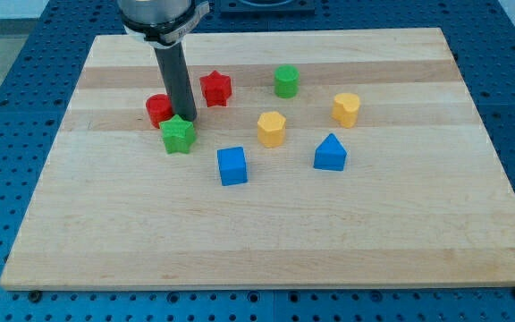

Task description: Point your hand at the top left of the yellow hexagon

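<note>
The yellow hexagon (272,128) sits near the middle of the wooden board (266,241). My tip (188,119) is well to the hexagon's left, about a hand's width away. It stands right at the top edge of a green star (178,135). A red block (158,110) is just to the tip's left and a red star (215,88) is to its upper right. The dark rod comes down from the view's top left.
A second yellow block (346,108) lies right of the hexagon. A green block (285,80) is above it. A blue cube (232,165) and a blue peaked block (330,153) lie below it. Blue perforated table surrounds the board.
</note>
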Robot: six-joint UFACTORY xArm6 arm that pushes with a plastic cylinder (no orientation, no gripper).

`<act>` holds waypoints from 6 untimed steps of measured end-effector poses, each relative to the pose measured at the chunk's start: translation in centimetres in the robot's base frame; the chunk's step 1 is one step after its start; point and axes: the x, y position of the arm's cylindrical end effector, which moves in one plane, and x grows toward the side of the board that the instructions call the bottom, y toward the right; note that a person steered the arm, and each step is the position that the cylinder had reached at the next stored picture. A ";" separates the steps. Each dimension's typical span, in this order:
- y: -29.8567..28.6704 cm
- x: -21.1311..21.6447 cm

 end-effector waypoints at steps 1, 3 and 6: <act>0.0 0.5; 0.0 1.1; 4.9 0.5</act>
